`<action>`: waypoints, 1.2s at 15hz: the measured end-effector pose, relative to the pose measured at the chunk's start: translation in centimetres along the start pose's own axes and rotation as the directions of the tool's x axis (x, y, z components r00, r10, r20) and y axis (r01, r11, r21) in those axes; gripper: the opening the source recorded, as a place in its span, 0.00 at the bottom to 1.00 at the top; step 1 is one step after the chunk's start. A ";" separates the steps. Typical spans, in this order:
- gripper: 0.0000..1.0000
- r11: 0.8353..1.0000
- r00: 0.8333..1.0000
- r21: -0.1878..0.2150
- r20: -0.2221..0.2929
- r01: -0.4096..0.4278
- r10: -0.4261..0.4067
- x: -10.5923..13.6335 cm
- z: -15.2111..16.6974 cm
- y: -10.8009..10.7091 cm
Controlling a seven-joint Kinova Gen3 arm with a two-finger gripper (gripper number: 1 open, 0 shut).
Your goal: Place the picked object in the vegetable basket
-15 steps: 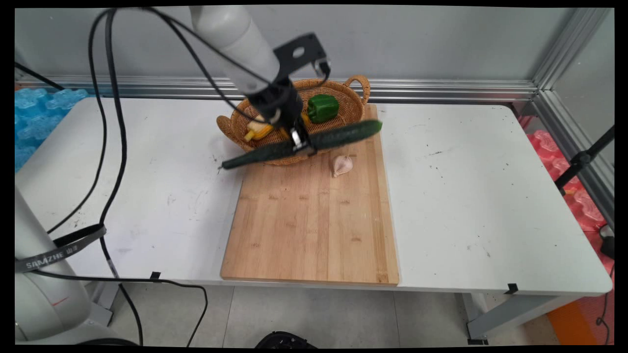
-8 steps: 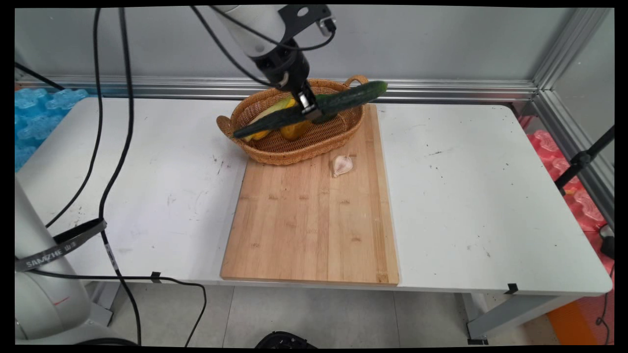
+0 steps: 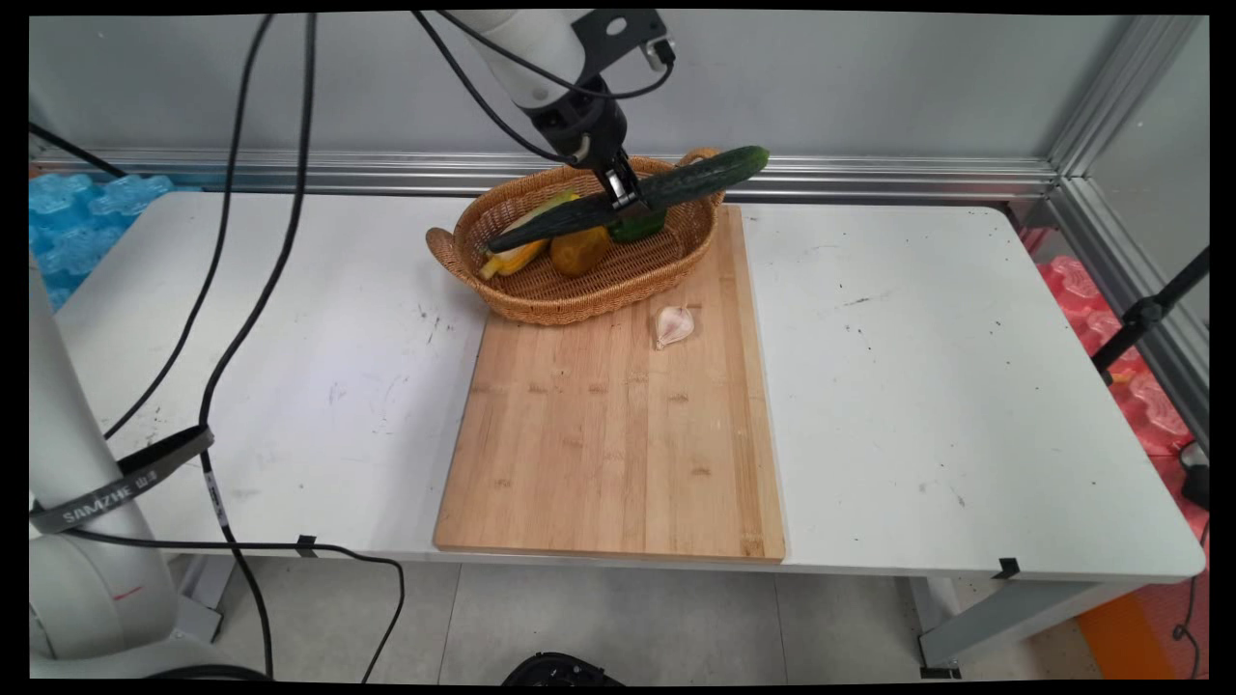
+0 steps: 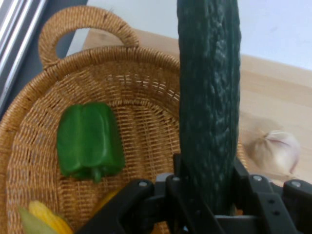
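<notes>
My gripper is shut on a long dark green cucumber, gripped near its middle and held in the air above the wicker basket. The cucumber slants, right end higher. In the hand view the cucumber runs up from between my gripper. Below it the basket holds a green bell pepper and a corn cob. In the main view the bell pepper, a corn cob and a brownish-yellow fruit lie in the basket.
A garlic bulb lies on the wooden cutting board, just in front of the basket; it also shows in the hand view as the garlic bulb. Black cables hang at the left. The wall rail runs close behind the basket.
The gripper has moved the cucumber from over the basket's front rim and the board level and back, so it now hangs over the basket's middle, farther from the garlic.
</notes>
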 end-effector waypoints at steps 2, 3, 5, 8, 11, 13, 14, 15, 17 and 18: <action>0.00 1.000 1.000 -0.007 0.006 -0.002 0.002 -0.4 1.8 -0.7; 0.00 1.000 1.000 -0.014 0.011 -0.002 0.002 -0.7 2.7 -1.0; 0.00 1.000 1.000 -0.023 0.023 0.005 -0.005 -1.4 4.4 -1.5; 0.00 0.999 0.999 -0.031 0.039 0.020 -0.019 -2.6 6.4 -2.2; 0.00 0.999 0.998 -0.043 0.052 0.032 -0.029 -3.4 7.9 -2.6; 0.00 0.998 0.998 -0.049 0.057 0.039 -0.036 -3.8 8.7 -2.8; 0.00 0.998 0.998 -0.052 0.057 0.042 -0.039 -4.0 8.9 -2.9; 1.00 0.998 0.998 -0.054 0.055 0.044 -0.041 -4.1 9.2 -3.0; 1.00 0.997 0.998 -0.058 0.050 0.042 -0.039 -4.2 9.4 -3.3; 1.00 0.997 0.998 -0.060 0.045 0.040 -0.038 -4.1 9.5 -3.4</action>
